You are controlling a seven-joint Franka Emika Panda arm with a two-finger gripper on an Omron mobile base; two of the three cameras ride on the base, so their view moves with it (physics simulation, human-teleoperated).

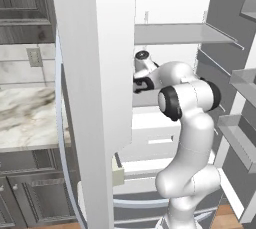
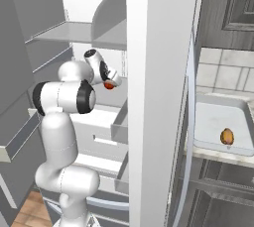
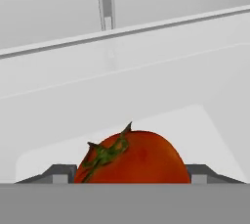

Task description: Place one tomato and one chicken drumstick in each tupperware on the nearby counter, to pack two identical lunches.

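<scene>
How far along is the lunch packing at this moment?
Partly done at most: one drumstick already lies in a tupperware on the counter. In hand: the gripper, inside the open fridge, is closed around a tomato. Left: carrying that tomato over; the other items and second container aren't visible.

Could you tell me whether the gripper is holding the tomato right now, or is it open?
Shut on the tomato, it seems: in the hand view it sits between the gripper fingertips, and the right base view shows red at the gripper inside the fridge.
</scene>
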